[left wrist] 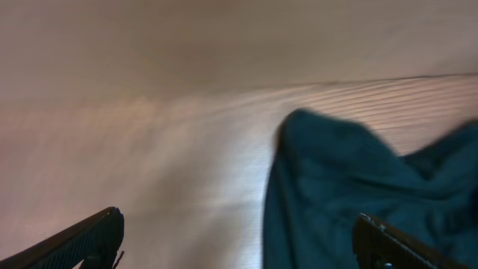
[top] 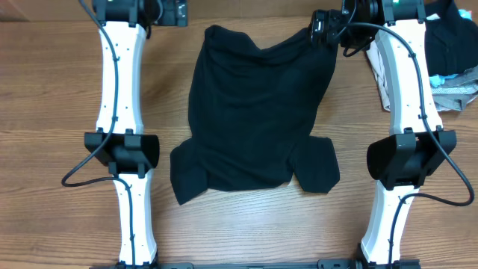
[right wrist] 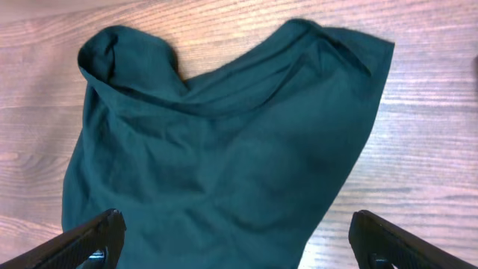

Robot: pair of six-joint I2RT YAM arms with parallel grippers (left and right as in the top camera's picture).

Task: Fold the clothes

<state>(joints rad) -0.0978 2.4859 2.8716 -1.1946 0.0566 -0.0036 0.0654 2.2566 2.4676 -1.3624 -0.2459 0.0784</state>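
Wooden table [top: 246,232], brown grain; black T-shirt [top: 254,112] rumpled at centre; left jaws, right jaws spread, empty.

T-shirt [top: 258,112]: on table [top: 60,75], centre | garment pile [top: 455,90]: right of it, apart

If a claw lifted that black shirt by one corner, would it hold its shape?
Probably not: the black T-shirt lies in soft folds, so it should droop limply. It looks thin, likely light. Pushed, it would probably bunch on the wooden table rather than slide whole.
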